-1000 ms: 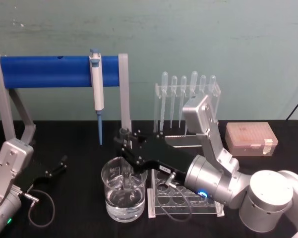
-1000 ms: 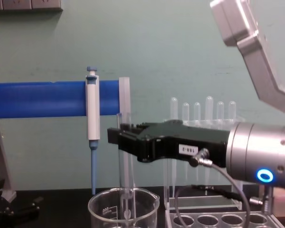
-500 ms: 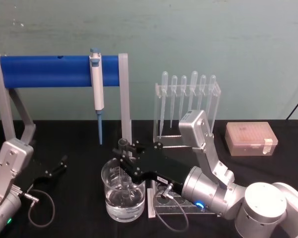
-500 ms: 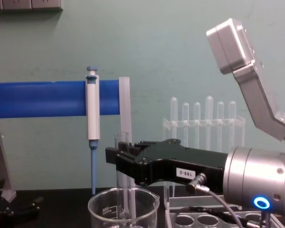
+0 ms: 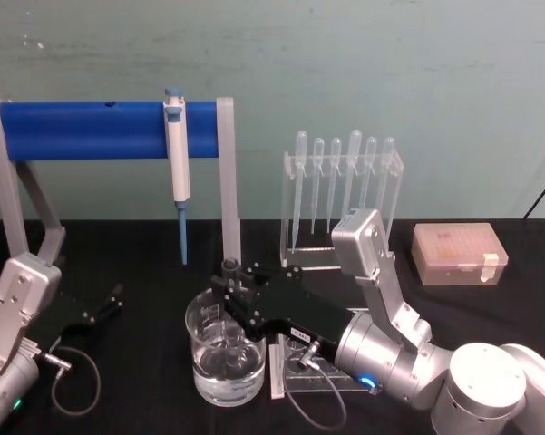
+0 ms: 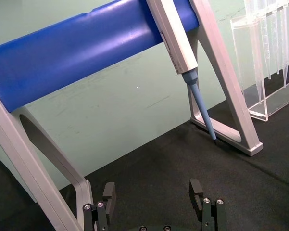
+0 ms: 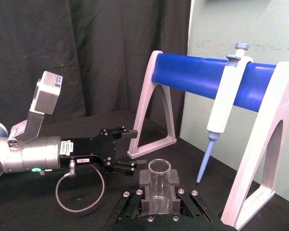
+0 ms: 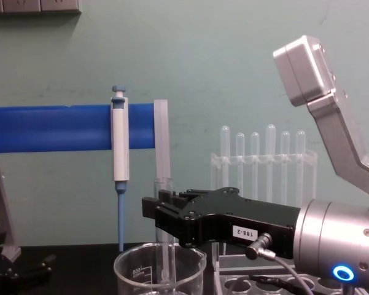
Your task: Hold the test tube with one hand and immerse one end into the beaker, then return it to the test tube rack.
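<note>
One small change shows in the head view: the right gripper [image 5: 238, 292], clamped on the upright test tube [image 5: 228, 266], sits lower than a second ago and barely lower than half a second ago, so the descent looks nearly spent. The tube's lower end stands inside the beaker [image 5: 199, 364], seemingly down at the water, so I judge the dip about done and the lift toward the test tube rack [image 5: 277, 367] next. The rack lies just beside the beaker on its right, partly under the arm and its cable, while the left gripper [image 5: 104, 306] lies parked with jaws apart, well off to the left. In the left wrist view that idle gripper's fingers [image 6: 196, 190] spread over the bare black table [image 6: 158, 163], with the pipettor [image 6: 175, 33] hanging well ahead. In the right wrist view the tube's open mouth sits squarely between the jaws, with the blue stand [image 7: 197, 77] and its post close by. In the chest view the tube's rim is now only just above the jaws. The tube runs down near the beaker's middle, clear of the glass rim, with the stand post directly behind it. Straight up is open, but moving sideways to the rack needs the tube's end above the rim first.
</note>
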### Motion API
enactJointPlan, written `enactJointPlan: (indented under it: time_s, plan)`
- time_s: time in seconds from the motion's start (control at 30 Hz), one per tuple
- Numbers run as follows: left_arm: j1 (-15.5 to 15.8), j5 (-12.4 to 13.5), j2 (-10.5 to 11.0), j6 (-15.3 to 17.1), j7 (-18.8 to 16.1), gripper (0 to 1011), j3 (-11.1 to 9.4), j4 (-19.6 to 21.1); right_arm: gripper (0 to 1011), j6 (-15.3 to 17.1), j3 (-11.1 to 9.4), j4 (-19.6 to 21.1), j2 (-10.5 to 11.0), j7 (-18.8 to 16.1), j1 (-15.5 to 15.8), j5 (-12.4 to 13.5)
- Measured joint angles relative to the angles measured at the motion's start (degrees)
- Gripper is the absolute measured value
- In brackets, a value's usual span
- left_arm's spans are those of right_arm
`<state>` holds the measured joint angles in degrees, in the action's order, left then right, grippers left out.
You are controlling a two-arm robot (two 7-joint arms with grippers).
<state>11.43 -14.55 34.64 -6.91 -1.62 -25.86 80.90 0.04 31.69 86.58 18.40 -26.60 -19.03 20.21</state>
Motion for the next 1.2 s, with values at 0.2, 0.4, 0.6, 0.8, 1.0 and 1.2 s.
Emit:
enactJointPlan:
  time_s: [0.2, 0.4, 0.6, 0.8, 1.0, 1.2]
  plan:
    - [0.0, 0.0, 0.0, 0.0, 0.0, 1000, 0.0, 0.0, 224, 0.0, 0.1, 0.0, 0.0, 0.0, -0.1, 0.0]
    - [0.0, 0.0, 0.0, 0.0, 0.0, 1000, 0.0, 0.0, 224, 0.0, 0.1, 0.0, 0.0, 0.0, -0.1, 0.1]
    - [0.0, 0.0, 0.0, 0.0, 0.0, 1000, 0.0, 0.0, 224, 0.0, 0.2, 0.0, 0.1, 0.0, -0.2, 0.2]
    - [0.0, 0.0, 0.0, 0.0, 0.0, 1000, 0.0, 0.0, 224, 0.1, 0.2, 0.0, 0.1, 0.0, -0.2, 0.2]
    - [0.0, 0.0, 0.0, 0.0, 0.0, 1000, 0.0, 0.0, 224, 0.1, 0.2, 0.0, 0.1, 0.0, -0.2, 0.2]
    - [0.0, 0.0, 0.0, 0.0, 0.0, 1000, 0.0, 0.0, 224, 0.1, 0.2, 0.0, 0.1, -0.1, -0.2, 0.3]
